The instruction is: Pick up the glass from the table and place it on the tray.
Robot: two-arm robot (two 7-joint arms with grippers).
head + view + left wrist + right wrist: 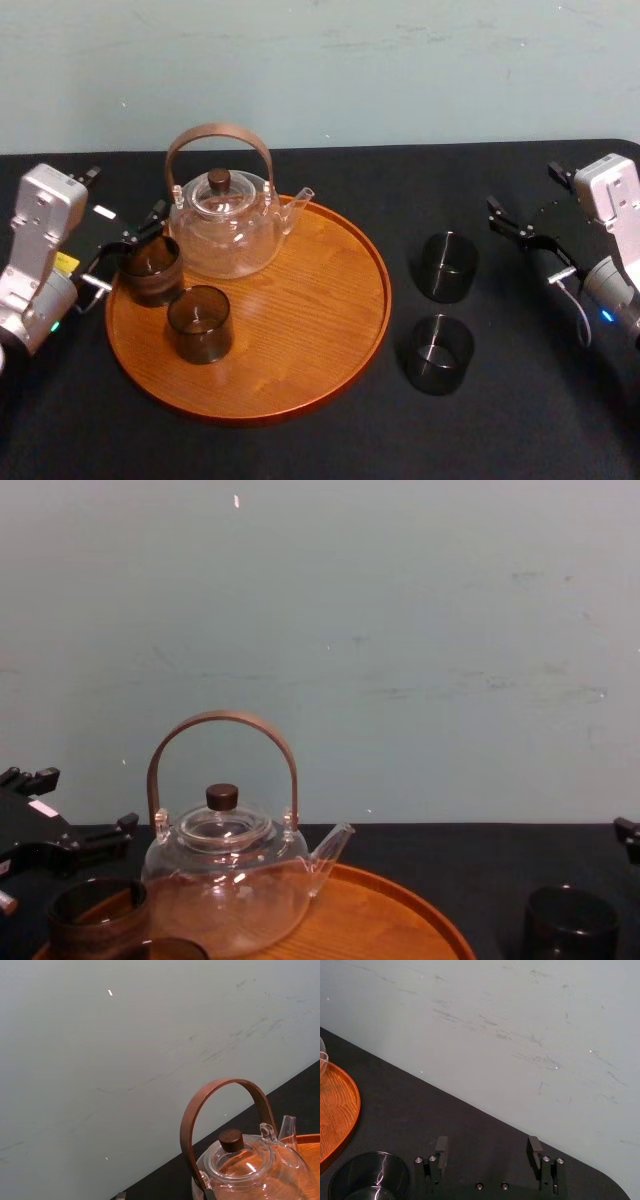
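The round wooden tray (pixel 330 330) lies left of centre with a clear teapot (pixel 225 225) on it. One dark glass (pixel 151 268) stands at the tray's left edge, and my left gripper (pixel 128 250) is open with its fingers spread in the air above and behind that glass. A second glass (pixel 200 323) stands on the tray in front of it. Two more glasses (pixel 446 266) (pixel 438 353) stand on the black table to the tray's right. My right gripper (pixel 522 236) hovers open and empty to their right, its fingers (pixel 441 1146) wide apart above the cloth.
The teapot's bent wooden handle (pixel 222 725) rises just beside the left gripper. The tray's rim (pixel 440 920) and one table glass (pixel 570 920) appear in the chest view. A pale wall stands behind the black table (pixel 520 420).
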